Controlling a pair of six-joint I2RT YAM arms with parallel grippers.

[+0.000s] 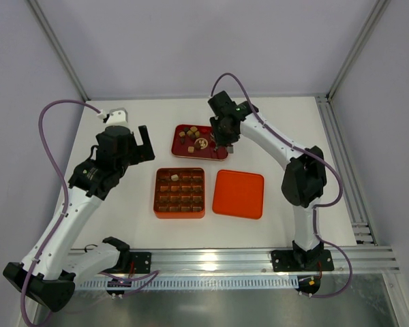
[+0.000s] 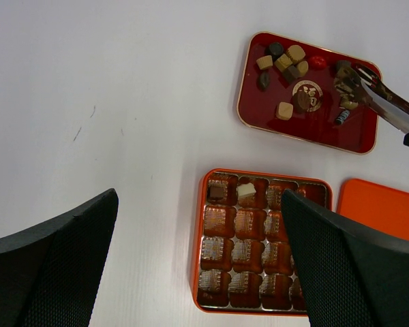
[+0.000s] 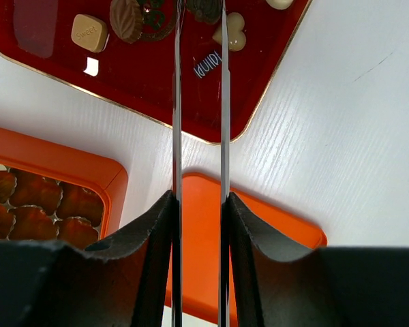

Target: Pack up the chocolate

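Several chocolate pieces in dark brown, tan and cream lie in the dark red tray, also in the left wrist view. The orange grid box holds a dark piece and a cream piece in its far row. My right gripper is shut on metal tongs, whose tips straddle a dark piece in the tray's right part. My left gripper is open and empty, above the bare table left of the box.
The orange lid lies flat right of the box. A cream heart piece and a small wrapped sweet lie in the tray. An aluminium frame rail runs along the table's right side.
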